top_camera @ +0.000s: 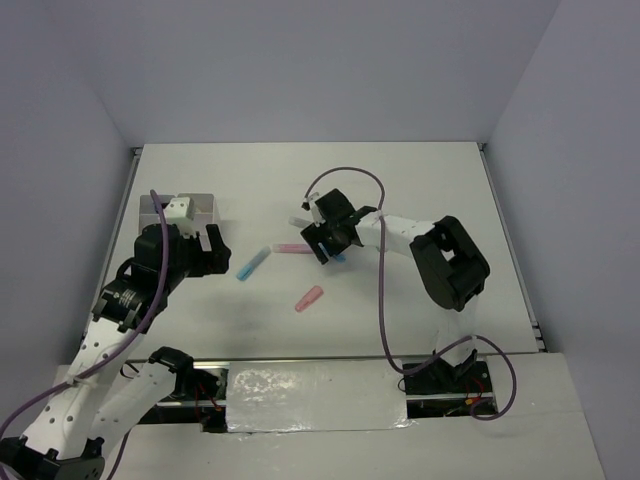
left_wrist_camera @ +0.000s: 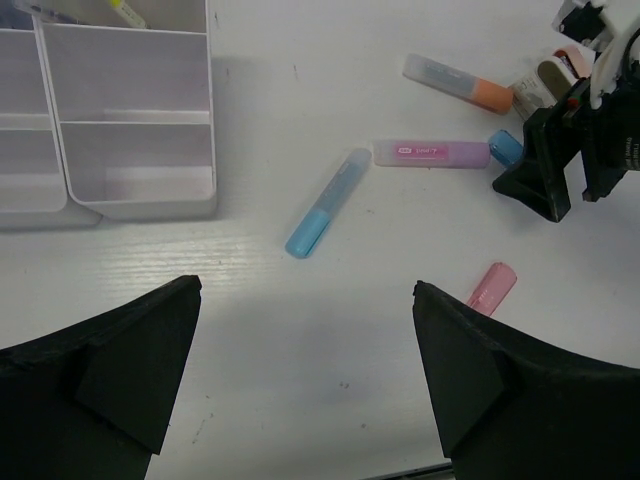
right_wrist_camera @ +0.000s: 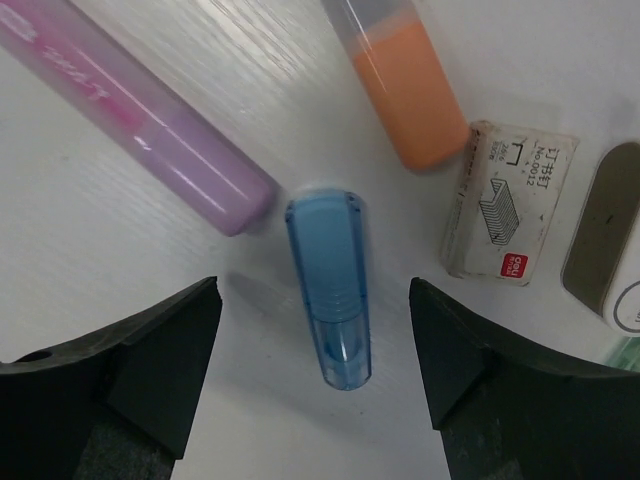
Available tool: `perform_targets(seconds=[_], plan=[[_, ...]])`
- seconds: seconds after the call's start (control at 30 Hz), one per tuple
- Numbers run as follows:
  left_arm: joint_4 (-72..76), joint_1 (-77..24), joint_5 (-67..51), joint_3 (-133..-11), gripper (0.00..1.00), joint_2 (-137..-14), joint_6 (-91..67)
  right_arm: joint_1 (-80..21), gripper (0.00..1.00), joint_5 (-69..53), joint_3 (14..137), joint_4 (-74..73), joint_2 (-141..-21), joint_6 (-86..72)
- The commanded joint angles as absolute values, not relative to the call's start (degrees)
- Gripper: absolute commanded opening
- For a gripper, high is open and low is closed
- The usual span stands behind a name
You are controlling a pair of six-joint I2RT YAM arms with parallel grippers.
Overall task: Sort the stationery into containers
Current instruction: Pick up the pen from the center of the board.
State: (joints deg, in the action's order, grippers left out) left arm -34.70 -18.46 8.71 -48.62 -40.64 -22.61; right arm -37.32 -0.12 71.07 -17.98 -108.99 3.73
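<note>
**A:** Where is the right claw?

**B:** Low over the table, fingers well apart, clamped on nothing. A little blue tube lies flat between them and touches neither finger.

**A:** What lies around the tube?

**B:** A pink marker, its purple end just beside the tube's far end. On the other side is an orange-tipped marker. Just beside that is a small staple box (white, with a red label at one corner). A grey oval thing runs off the edge of the right wrist view, and I cannot tell what it is.

**A:** And the left claw?

**B:** Spread wide too, gripping nothing. It hovers above bare table, near the organizer.

**A:** Anything inside the organizer?

**B:** A yellow-tipped pen shows in a far compartment, cut off by the top of the left wrist view.

**A:** What else is loose on the table?

**B:** A blue marker lies slanted between the organizer and the pink marker, its clear end almost touching the latter. A short pink marker lies by itself, nearer the arms' bases.

**A:** And from above?

**B:** The organizer sits at the left side of the table, partly hidden by the left arm. The right claw is near the middle.
</note>
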Motion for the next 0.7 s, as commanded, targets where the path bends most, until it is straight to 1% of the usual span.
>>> perform_targets(seconds=[0.0, 0.03, 0.1, 0.17, 0.2, 0.23, 0.27, 0.3, 0.33, 0.43, 0.53, 0.57, 0.63, 0.67], plan=[[-32.2, -18.2, 9.0, -48.8, 0.99, -39.8, -22.3, -35.9, 0.8, 0.3, 73.4, -20.5, -111.2, 4.5], [-32.1, -18.2, 8.7, -48.7, 0.99, -39.7, -22.3, -35.8, 0.69, -2.1, 73.2, -20.8, -111.8, 4.7], [-32.1, -18.2, 8.7, -48.7, 0.99, -39.6, -22.3, -35.9, 0.58, -3.3, 72.5, -21.3, -112.3, 4.3], [-32.1, -18.2, 9.1, -48.7, 0.99, -39.6, -22.6, -35.9, 0.5, -4.2, 71.5, -21.5, -112.7, 3.0], [-32.2, -18.3, 9.1, -48.7, 0.99, -39.6, -22.6, -35.9, 0.45, -4.7, 70.7, -21.4, -112.8, 2.6], [-32.2, -18.2, 9.2, -48.6, 0.99, -39.4, -22.8, -36.0, 0.35, -5.6, 70.1, -21.4, -112.8, 1.8], [-32.1, -18.2, 9.3, -48.7, 0.99, -39.3, -22.8, -35.9, 0.28, -6.1, 69.5, -21.3, -112.6, 1.4], [-32.1, -18.3, 9.2, -48.7, 0.99, -39.3, -22.9, -35.9, 0.2, -6.1, 67.9, -20.9, -112.2, 0.9], [-32.1, -18.2, 9.1, -48.7, 0.99, -39.3, -22.9, -36.0, 0.07, -5.7, 67.0, -19.8, -111.3, 0.3], [-32.3, -18.2, 7.8, -49.1, 0.99, -40.4, -23.5, -35.9, 0.05, -3.6, 64.1, -19.2, -108.2, -2.6], [-28.8, -18.2, -1.0, -47.6, 0.99, -42.2, -27.1, -35.9, 0.04, -4.0, 61.2, -18.2, -101.8, -6.0], [-24.2, -18.3, -8.1, -45.7, 0.99, -42.5, -28.4, -35.9, 0.04, -5.3, 59.9, -17.1, -97.5, -6.7], [-17.6, -18.3, -15.0, -43.2, 0.99, -43.4, -33.6, -36.1, 0.04, -6.5, 58.5, -16.3, -93.1, -9.0], [-10.4, -18.4, -20.3, -40.6, 0.99, -43.8, -35.7, -36.5, 0.04, -8.0, 57.1, -13.9, -88.6, -9.9]])
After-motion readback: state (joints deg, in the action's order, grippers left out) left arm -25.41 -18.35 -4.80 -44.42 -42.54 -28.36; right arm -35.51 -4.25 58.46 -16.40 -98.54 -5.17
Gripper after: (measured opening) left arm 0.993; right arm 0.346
